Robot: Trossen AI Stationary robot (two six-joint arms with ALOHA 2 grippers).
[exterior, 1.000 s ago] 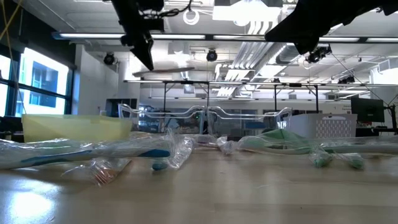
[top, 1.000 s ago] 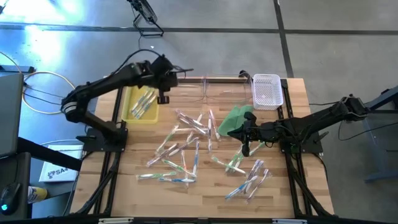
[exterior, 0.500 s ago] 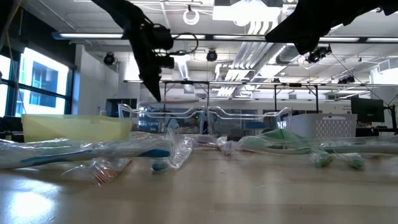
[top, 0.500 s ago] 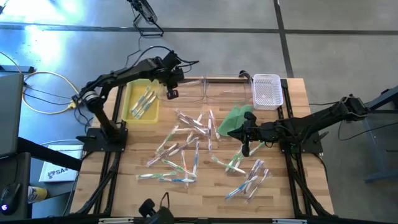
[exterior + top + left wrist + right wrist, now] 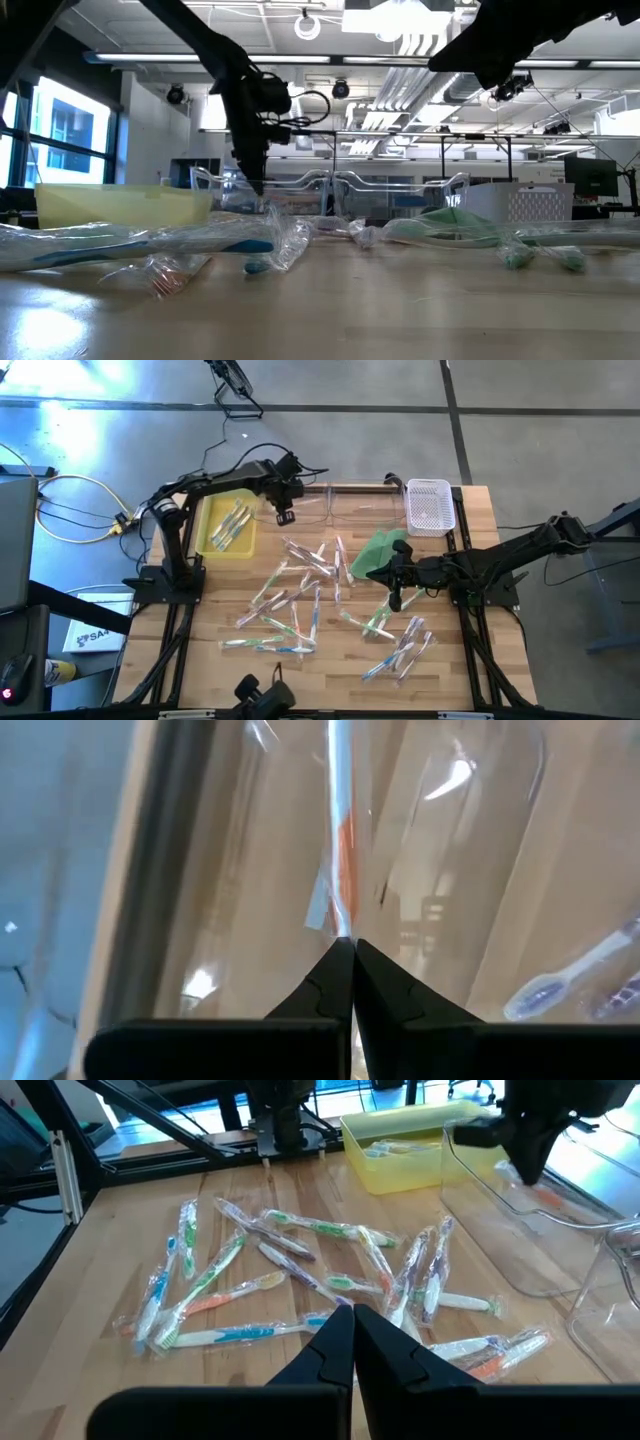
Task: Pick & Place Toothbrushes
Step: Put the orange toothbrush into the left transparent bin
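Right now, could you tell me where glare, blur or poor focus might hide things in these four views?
High view: bright glare on the floor at upper left; table evenly lit. Low view: the nearest toothbrushes are soft and the arms are backlit silhouettes. Left wrist view: reflections streak the clear tray beyond the left gripper. Right wrist view: sharp, with a little glare at upper right.

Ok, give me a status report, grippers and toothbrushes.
Left gripper shut on a toothbrush, over the clear tray. Right gripper shut, empty, above the toothbrushes scattered on the table; a few in the yellow bin. Nothing in the way.
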